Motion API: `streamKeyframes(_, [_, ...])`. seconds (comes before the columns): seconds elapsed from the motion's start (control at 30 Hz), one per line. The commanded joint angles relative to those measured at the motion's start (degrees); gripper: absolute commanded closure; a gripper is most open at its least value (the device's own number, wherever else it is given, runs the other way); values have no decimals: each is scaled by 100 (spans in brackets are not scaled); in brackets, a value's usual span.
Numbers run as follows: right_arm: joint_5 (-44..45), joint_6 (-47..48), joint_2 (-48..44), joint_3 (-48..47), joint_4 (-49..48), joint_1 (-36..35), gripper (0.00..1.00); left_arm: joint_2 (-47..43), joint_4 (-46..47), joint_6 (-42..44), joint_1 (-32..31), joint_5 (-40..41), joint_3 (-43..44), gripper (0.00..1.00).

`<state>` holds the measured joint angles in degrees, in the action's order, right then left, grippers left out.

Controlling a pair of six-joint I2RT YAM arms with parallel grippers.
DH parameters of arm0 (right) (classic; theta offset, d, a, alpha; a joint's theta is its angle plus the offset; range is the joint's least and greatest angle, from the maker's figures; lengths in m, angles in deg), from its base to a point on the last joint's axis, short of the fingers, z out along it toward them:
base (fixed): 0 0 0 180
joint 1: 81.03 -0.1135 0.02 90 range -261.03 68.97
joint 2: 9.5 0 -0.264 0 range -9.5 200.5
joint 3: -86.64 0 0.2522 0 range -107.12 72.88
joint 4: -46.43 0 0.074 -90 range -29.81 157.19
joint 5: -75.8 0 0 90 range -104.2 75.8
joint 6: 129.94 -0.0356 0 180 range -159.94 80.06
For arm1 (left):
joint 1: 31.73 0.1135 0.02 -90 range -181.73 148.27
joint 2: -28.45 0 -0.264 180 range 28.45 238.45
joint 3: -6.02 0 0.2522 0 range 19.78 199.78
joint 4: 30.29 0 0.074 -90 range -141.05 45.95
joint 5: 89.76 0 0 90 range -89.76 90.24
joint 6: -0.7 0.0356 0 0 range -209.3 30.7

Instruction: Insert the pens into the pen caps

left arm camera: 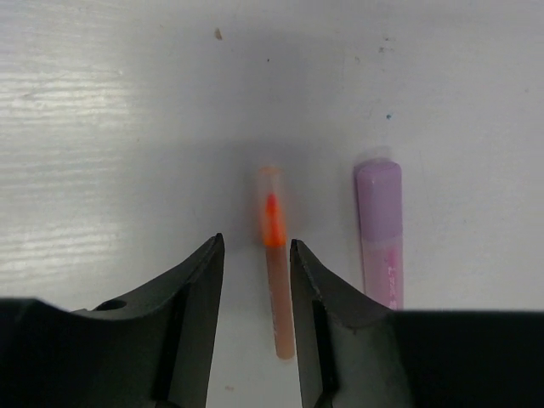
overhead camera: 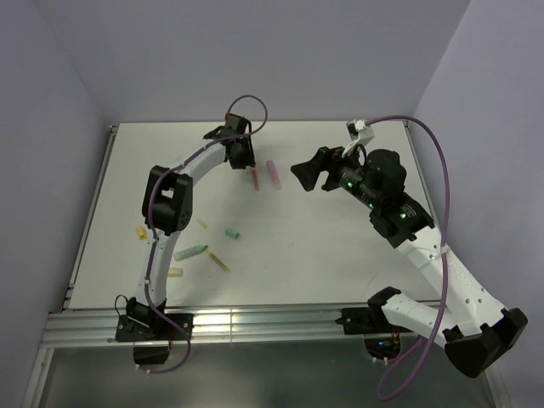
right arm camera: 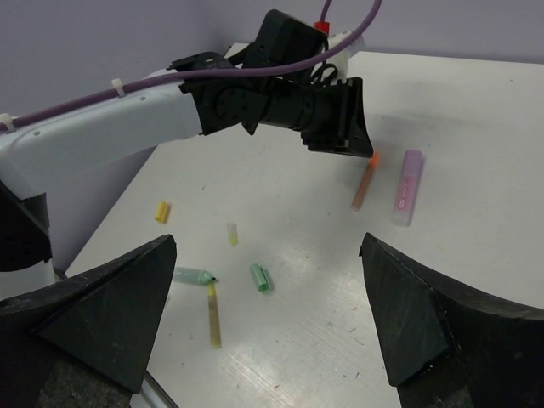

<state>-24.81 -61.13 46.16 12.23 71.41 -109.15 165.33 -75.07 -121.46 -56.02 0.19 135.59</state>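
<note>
A white table [overhead camera: 340,246] sits between pale lilac walls [overhead camera: 255,51]. The left gripper [left arm camera: 255,240] hangs low, jaws partly apart and gripping nothing. The orange pen [left arm camera: 276,280] lies flat between its fingers, the purple pen [left arm camera: 379,229] just outside its right finger. The right gripper [right arm camera: 265,245] gapes wide, empty, high above the table.

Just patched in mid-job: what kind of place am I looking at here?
Probably a lab robot test cell, not a home or workshop. Plain lavender walls box in a bare white table with an aluminium rail along its near edge, and only small items like the orange pen lie on it.
</note>
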Motion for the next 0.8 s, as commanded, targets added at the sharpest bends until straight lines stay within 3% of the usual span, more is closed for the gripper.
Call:
streamKeyframes(0.0, [41,62,15,-123,-42,43,4,-969,404,96,-14,49,-216,58])
streamKeyframes(0.1, [85,89,33,-141,-6,61,4,-1417,483,-44,-23,49,-611,59])
streamKeyframes(0.2, [138,124,33,-193,81,61,4,-2120,606,-290,-32,293,-1671,59])
streamKeyframes(0.5, [130,177,-29,-167,126,61,4,-5052,308,-1046,-32,1166,-4510,59])
streamKeyframes(0.63, [-72,107,94,-185,143,70,5,-5882,-175,-1195,-40,1491,-5252,58])
streamKeyframes(0.77, [-187,54,191,-211,135,61,5,-6585,-368,-1257,-49,1219,-5928,57])
